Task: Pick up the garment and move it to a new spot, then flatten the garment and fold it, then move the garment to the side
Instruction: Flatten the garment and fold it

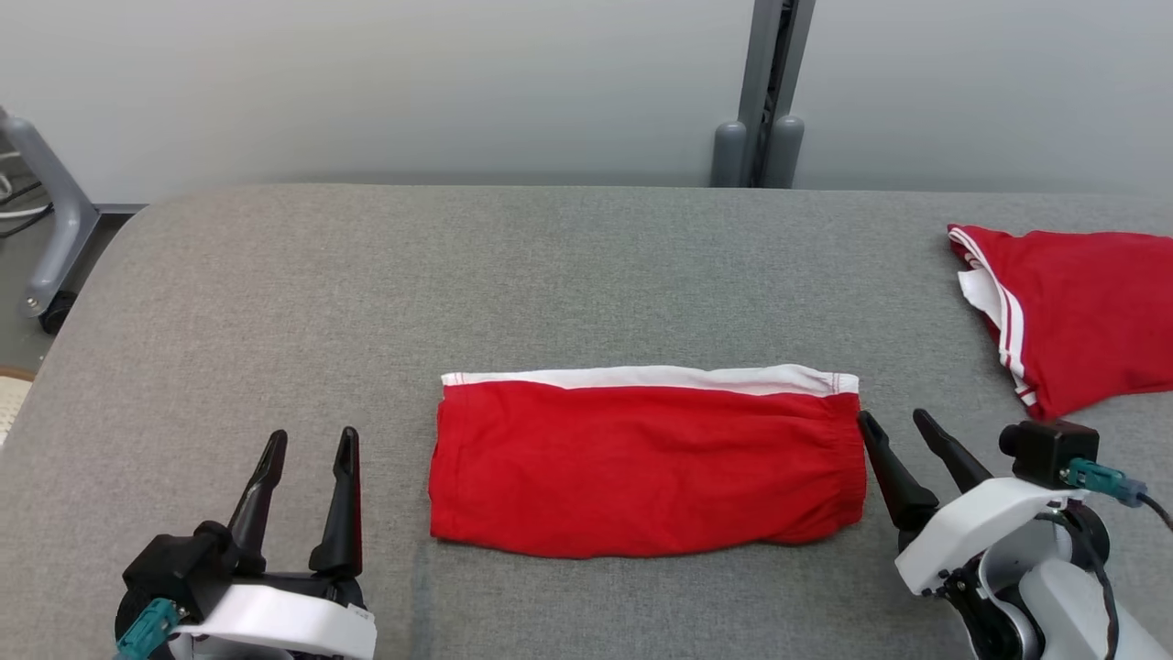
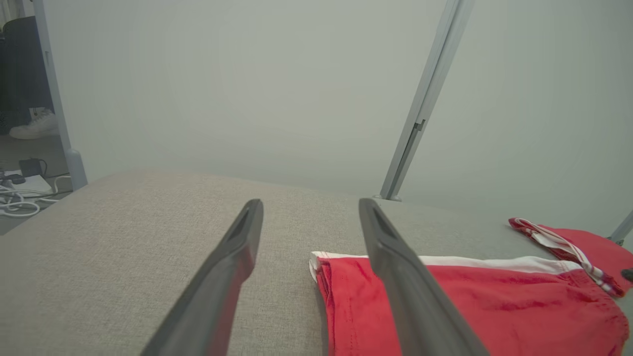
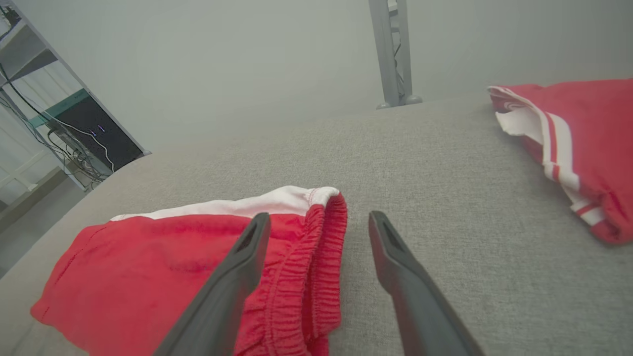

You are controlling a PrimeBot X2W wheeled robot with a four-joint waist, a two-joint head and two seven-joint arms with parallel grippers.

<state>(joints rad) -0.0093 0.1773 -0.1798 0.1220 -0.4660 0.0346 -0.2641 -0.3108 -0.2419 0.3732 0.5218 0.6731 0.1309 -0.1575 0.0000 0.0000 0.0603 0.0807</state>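
The garment (image 1: 646, 463) is a red pair of shorts with a white strip along its far edge, folded into a flat rectangle on the grey padded table (image 1: 367, 275). My left gripper (image 1: 310, 442) stands open to the garment's left, apart from it; in the left wrist view the garment (image 2: 519, 306) lies to the right of the open gripper (image 2: 310, 206). My right gripper (image 1: 893, 422) is open right at the garment's right end. In the right wrist view its left finger is over the elastic waistband (image 3: 311, 267), and the gripper (image 3: 319, 217) holds nothing.
A second red garment (image 1: 1072, 312) with white stripes lies at the table's far right, also in the wrist views (image 3: 578, 143) (image 2: 568, 242). A grey post (image 1: 765, 92) stands behind the table. A grey stand (image 1: 46, 220) and cables are off the left edge.
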